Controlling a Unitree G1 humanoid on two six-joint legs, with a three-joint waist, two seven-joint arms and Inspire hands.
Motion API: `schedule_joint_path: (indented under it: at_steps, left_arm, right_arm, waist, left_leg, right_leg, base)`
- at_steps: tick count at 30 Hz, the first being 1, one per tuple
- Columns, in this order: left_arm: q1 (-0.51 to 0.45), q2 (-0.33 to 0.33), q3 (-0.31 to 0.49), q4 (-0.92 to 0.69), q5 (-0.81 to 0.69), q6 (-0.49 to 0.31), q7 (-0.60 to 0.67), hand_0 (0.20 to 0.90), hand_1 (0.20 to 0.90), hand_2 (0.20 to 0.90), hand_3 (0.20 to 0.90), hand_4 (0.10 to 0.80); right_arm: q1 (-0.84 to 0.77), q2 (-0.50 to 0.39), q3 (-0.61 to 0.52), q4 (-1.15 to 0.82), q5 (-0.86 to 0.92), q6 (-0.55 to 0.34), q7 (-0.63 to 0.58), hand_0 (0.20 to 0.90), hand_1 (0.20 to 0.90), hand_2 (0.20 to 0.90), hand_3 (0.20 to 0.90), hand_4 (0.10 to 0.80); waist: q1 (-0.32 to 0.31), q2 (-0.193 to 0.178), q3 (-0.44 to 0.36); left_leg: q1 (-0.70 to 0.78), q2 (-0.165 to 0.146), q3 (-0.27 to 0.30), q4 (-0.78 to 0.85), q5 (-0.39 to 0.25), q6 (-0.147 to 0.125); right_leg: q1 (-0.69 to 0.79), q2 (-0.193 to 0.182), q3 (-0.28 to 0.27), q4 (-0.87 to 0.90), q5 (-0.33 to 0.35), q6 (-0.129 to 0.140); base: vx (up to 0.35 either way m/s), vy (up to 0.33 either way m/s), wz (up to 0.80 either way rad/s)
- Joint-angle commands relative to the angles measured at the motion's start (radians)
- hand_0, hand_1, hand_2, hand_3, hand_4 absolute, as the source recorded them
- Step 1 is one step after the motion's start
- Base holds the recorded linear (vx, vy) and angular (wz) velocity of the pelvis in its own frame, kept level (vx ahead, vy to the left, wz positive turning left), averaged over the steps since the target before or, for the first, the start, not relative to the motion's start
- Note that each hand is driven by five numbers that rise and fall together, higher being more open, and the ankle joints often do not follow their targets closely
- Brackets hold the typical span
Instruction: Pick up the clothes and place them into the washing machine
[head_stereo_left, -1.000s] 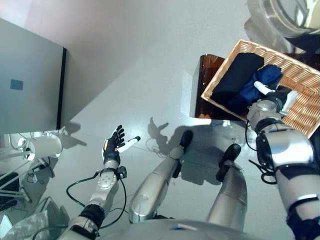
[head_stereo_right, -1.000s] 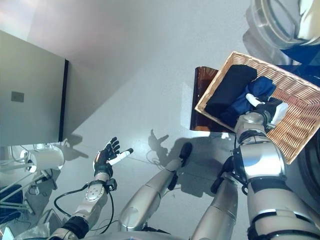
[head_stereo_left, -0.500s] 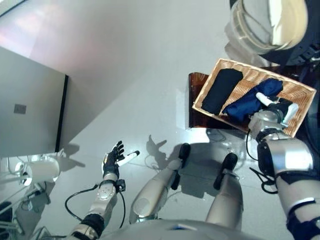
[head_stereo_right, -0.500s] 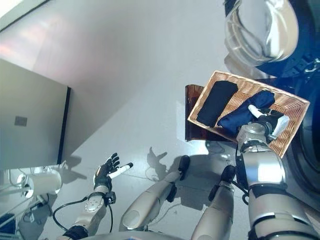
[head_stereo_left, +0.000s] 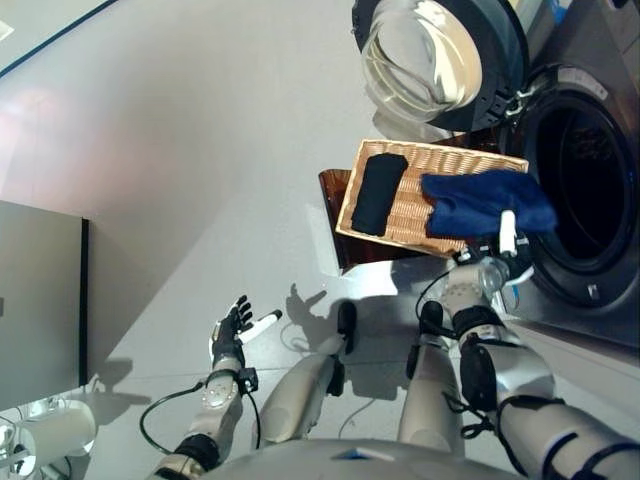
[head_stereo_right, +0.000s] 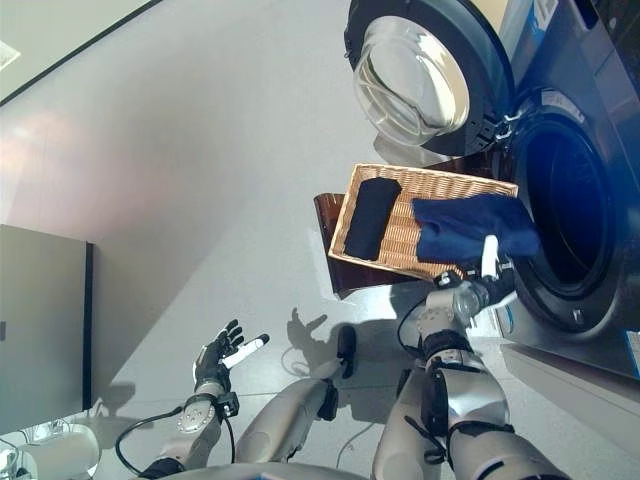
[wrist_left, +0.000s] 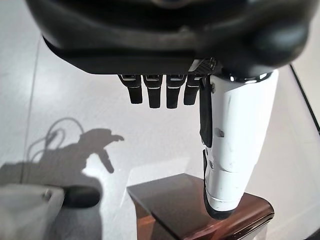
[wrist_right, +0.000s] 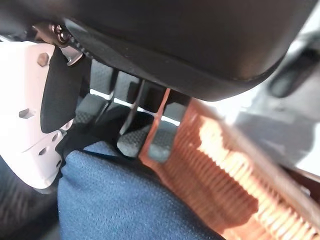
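Carrying step, by the look of it: right hand (head_stereo_left: 497, 258) pinching the blue garment (head_stereo_left: 478, 203) at right of centre over the wicker basket (head_stereo_left: 400, 208), black garment (head_stereo_left: 378, 192) inside, left hand (head_stereo_left: 236, 325) open lower left; next, probably into the washing machine drum (head_stereo_left: 580, 180).

A dark brown stool (head_stereo_left: 335, 205) stands under the wicker basket (head_stereo_left: 404, 205); a grey cabinet (head_stereo_left: 40, 300) stands well apart.

Each rounded, glossy silver-grey arm (head_stereo_left: 503, 362) is built in segments with black bands at the joints. The dark left hand (head_stereo_left: 232, 328) and dark right hand (head_stereo_left: 488, 268) each bear a smooth white thumb cover (wrist_left: 235, 145) with small recessed holes.
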Motion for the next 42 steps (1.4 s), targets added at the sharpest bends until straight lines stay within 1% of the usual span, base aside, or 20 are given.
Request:
schedule_joint_path:
  at_steps: [1, 2, 6, 12, 14, 15, 17, 19, 21, 22, 23, 24, 25, 27, 28, 34, 35, 36, 38, 42]
  left_arm:
    - [0.009, 0.027, 0.012, 0.025, -0.044, -0.048, 0.000, 0.900, 0.900, 0.900, 0.900, 0.800]
    - [0.011, 0.021, 0.003, 0.033, -0.044, -0.049, -0.003, 0.900, 0.900, 0.900, 0.900, 0.800]
    - [0.017, 0.015, -0.010, 0.030, -0.049, -0.051, -0.011, 0.900, 0.900, 0.900, 0.900, 0.800]
    - [0.025, 0.016, -0.010, 0.033, -0.046, -0.057, -0.015, 0.900, 0.900, 0.900, 0.900, 0.800]
    - [0.034, 0.023, -0.003, 0.022, -0.044, -0.061, -0.019, 0.900, 0.900, 0.900, 0.900, 0.800]
    - [0.034, 0.023, -0.003, 0.022, -0.044, -0.061, -0.019, 0.900, 0.900, 0.900, 0.900, 0.800]
    - [0.042, 0.037, 0.003, 0.007, -0.033, -0.069, -0.026, 0.900, 0.900, 0.900, 0.900, 0.800]
    - [0.046, 0.056, 0.006, -0.006, -0.026, -0.077, -0.036, 0.900, 0.900, 0.900, 0.900, 0.800]
    - [0.045, 0.080, 0.016, -0.005, -0.021, -0.080, -0.041, 0.900, 0.900, 0.900, 0.900, 0.800]
    - [0.044, 0.087, 0.018, -0.004, -0.023, -0.078, -0.042, 0.900, 0.900, 0.900, 0.900, 0.800]
    - [0.053, 0.100, 0.023, -0.012, -0.026, -0.075, -0.044, 0.900, 0.900, 0.900, 0.900, 0.800]
    - [0.051, 0.096, 0.025, -0.013, -0.027, -0.075, -0.044, 0.900, 0.900, 0.900, 0.900, 0.800]
    - [0.054, 0.096, 0.033, -0.012, -0.034, -0.071, -0.042, 0.900, 0.900, 0.900, 0.900, 0.800]
    - [0.051, 0.091, 0.036, -0.004, -0.035, -0.070, -0.040, 0.900, 0.900, 0.900, 0.900, 0.800]
    - [0.046, 0.084, 0.038, 0.004, -0.041, -0.068, -0.038, 0.900, 0.900, 0.900, 0.900, 0.800]
    - [0.036, 0.070, 0.043, 0.017, -0.056, -0.073, -0.046, 0.900, 0.900, 0.900, 0.900, 0.800]
    - [0.033, 0.060, 0.043, 0.028, -0.056, -0.072, -0.049, 0.900, 0.900, 0.900, 0.900, 0.800]
    - [0.035, 0.062, 0.042, 0.029, -0.057, -0.073, -0.050, 0.900, 0.900, 0.900, 0.900, 0.800]
    - [0.033, 0.055, 0.048, 0.046, -0.053, -0.072, -0.048, 0.900, 0.900, 0.900, 0.900, 0.800]
    - [0.032, 0.055, 0.051, 0.063, -0.048, -0.067, -0.048, 0.900, 0.900, 0.900, 0.900, 0.800]
  right_arm:
    - [-0.040, -0.038, 0.011, -0.068, 0.041, -0.111, 0.075, 0.200, 0.200, 0.200, 0.200, 0.300]
    - [-0.044, -0.020, -0.007, -0.058, 0.091, -0.126, 0.090, 0.200, 0.200, 0.200, 0.200, 0.300]
    - [-0.061, -0.012, -0.020, -0.050, 0.132, -0.139, 0.101, 0.200, 0.200, 0.200, 0.200, 0.300]
    - [-0.085, -0.039, -0.012, -0.068, 0.086, -0.141, 0.068, 0.200, 0.200, 0.200, 0.200, 0.300]
    - [-0.141, -0.117, -0.017, -0.107, 0.013, -0.144, 0.016, 0.200, 0.200, 0.200, 0.200, 0.300]
    - [-0.141, -0.117, -0.018, -0.108, 0.011, -0.144, 0.014, 0.200, 0.200, 0.200, 0.200, 0.300]
    - [-0.202, -0.231, -0.017, -0.139, -0.069, -0.136, -0.025, 0.200, 0.200, 0.200, 0.200, 0.300]
    - [-0.286, -0.381, 0.004, -0.155, -0.134, -0.124, -0.056, 0.200, 0.200, 0.200, 0.200, 0.300]
    - [-0.411, -0.556, 0.086, -0.152, -0.180, -0.108, -0.072, 0.200, 0.200, 0.200, 0.200, 0.300]
    - [-0.458, -0.602, 0.125, -0.153, -0.187, -0.108, -0.075, 0.200, 0.200, 0.200, 0.200, 0.300]
    - [-0.528, -0.683, 0.185, -0.232, -0.209, -0.115, -0.073, 0.200, 0.200, 0.200, 0.200, 0.300]
    - [-0.535, -0.684, 0.191, -0.231, -0.210, -0.114, -0.075, 0.200, 0.200, 0.200, 0.200, 0.300]
    - [-0.568, -0.715, 0.221, -0.292, -0.222, -0.132, -0.086, 0.200, 0.200, 0.200, 0.200, 0.300]
    - [-0.569, -0.710, 0.223, -0.315, -0.227, -0.140, -0.092, 0.200, 0.200, 0.200, 0.200, 0.300]
    - [-0.550, -0.699, 0.216, -0.300, -0.233, -0.132, -0.093, 0.900, 0.900, 0.900, 0.900, 0.800]
    - [-0.503, -0.640, 0.200, -0.147, -0.196, -0.076, -0.038, 0.900, 0.900, 0.900, 0.900, 0.800]
    - [-0.476, -0.600, 0.186, -0.101, -0.186, -0.061, -0.022, 0.900, 0.900, 0.900, 0.900, 0.800]
    - [-0.473, -0.600, 0.184, -0.099, -0.182, -0.062, -0.016, 0.900, 0.900, 0.900, 0.900, 0.800]
    - [-0.430, -0.541, 0.171, -0.058, -0.173, -0.046, 0.008, 0.900, 0.900, 0.900, 0.900, 0.800]
    - [-0.392, -0.496, 0.155, -0.020, -0.157, -0.032, 0.031, 0.900, 0.900, 0.900, 0.900, 0.800]
  waist:
    - [0.028, 0.035, -0.007]
    - [0.027, 0.049, -0.009]
    - [0.027, 0.075, -0.013]
    - [0.030, 0.097, -0.023]
    - [0.035, 0.108, -0.037]
    - [0.036, 0.108, -0.037]
    - [0.042, 0.114, -0.047]
    - [0.052, 0.116, -0.059]
    - [0.063, 0.108, -0.069]
    - [0.064, 0.104, -0.071]
    - [0.056, 0.090, -0.075]
    - [0.056, 0.094, -0.074]
    - [0.047, 0.081, -0.075]
    - [0.041, 0.080, -0.075]
    - [0.031, 0.073, -0.074]
    - [0.026, 0.065, -0.076]
    - [0.028, 0.071, -0.078]
    - [0.028, 0.070, -0.080]
    - [0.034, 0.076, -0.082]
    - [0.034, 0.070, -0.083]
  left_leg:
    - [-0.031, -0.039, -0.006, 0.032, -0.023, -0.060]
    - [-0.031, -0.041, -0.004, 0.031, -0.023, -0.060]
    - [-0.028, -0.045, 0.003, 0.029, -0.024, -0.059]
    - [-0.024, -0.048, 0.015, 0.031, -0.031, -0.056]
    - [-0.017, -0.049, 0.019, 0.029, -0.034, -0.057]
    - [-0.017, -0.049, 0.020, 0.029, -0.034, -0.057]
    - [-0.019, -0.048, 0.020, 0.028, -0.029, -0.057]
    - [-0.018, -0.049, 0.022, 0.027, -0.031, -0.058]
    - [-0.019, -0.048, 0.026, 0.025, -0.031, -0.059]
    - [-0.019, -0.046, 0.030, 0.022, -0.031, -0.059]
    - [-0.015, -0.043, 0.037, 0.016, -0.036, -0.060]
    - [-0.019, -0.042, 0.039, 0.015, -0.029, -0.060]
    - [-0.014, -0.036, 0.044, 0.009, -0.035, -0.062]
    - [-0.018, -0.032, 0.048, 0.006, -0.026, -0.063]
    - [-0.019, -0.030, 0.049, 0.008, -0.026, -0.062]
    - [-0.019, -0.025, 0.058, 0.014, -0.031, -0.063]
    - [-0.018, -0.024, 0.057, 0.014, -0.029, -0.065]
    - [-0.018, -0.023, 0.056, 0.013, -0.029, -0.065]
    - [-0.016, -0.022, 0.052, 0.012, -0.025, -0.068]
    - [-0.011, -0.022, 0.045, 0.011, -0.022, -0.070]
  right_leg:
    - [0.133, 0.023, 0.009, -0.107, -0.016, -0.014]
    - [0.130, 0.022, 0.016, -0.106, -0.017, -0.013]
    - [0.127, 0.017, 0.025, -0.105, -0.018, -0.012]
    - [0.123, 0.014, 0.039, -0.103, -0.014, -0.010]
    - [0.128, 0.012, 0.047, -0.109, -0.013, -0.007]
    - [0.128, 0.012, 0.047, -0.109, -0.013, -0.007]
    - [0.129, 0.012, 0.050, -0.117, -0.004, -0.005]
    - [0.129, 0.011, 0.052, -0.121, -0.002, -0.001]
    - [0.122, 0.012, 0.057, -0.121, 0.002, 0.002]
    - [0.117, 0.013, 0.060, -0.122, 0.005, 0.002]
    - [0.112, 0.017, 0.068, -0.122, 0.000, 0.003]
    - [0.108, 0.018, 0.069, -0.124, 0.010, 0.002]
    - [0.107, 0.023, 0.074, -0.122, 0.002, 0.001]
    - [0.101, 0.028, 0.077, -0.125, 0.012, 0.000]
    - [0.099, 0.035, 0.081, -0.124, 0.013, -0.003]
    - [0.101, 0.043, 0.086, -0.130, 0.016, -0.008]
    - [0.104, 0.042, 0.084, -0.134, 0.015, -0.009]
    - [0.105, 0.042, 0.082, -0.135, 0.015, -0.009]
    - [0.112, 0.042, 0.073, -0.136, 0.013, -0.012]
    - [0.121, 0.044, 0.065, -0.138, 0.013, -0.015]
  base:
    - [-0.001, 0.045, -0.05]
    - [-0.001, 0.045, -0.05]
    - [0.000, 0.039, -0.01]
    - [0.016, 0.034, -0.03]
    - [0.050, 0.033, -0.06]
    - [0.030, 0.001, -0.11]
    - [0.008, 0.002, -0.14]
    - [0.029, -0.005, -0.03]
    - [0.000, 0.000, 0.00]
    - [0.033, -0.005, -0.07]
    - [0.027, -0.003, -0.12]
    - [0.067, -0.015, -0.13]
    - [0.035, -0.013, -0.08]
    - [0.018, -0.011, -0.11]
    - [-0.009, -0.009, -0.11]
    - [-0.008, -0.019, -0.10]
    - [-0.023, -0.006, -0.05]
    - [-0.035, -0.006, -0.04]
    - [-0.014, -0.004, -0.02]
    - [-0.010, -0.012, 0.03]
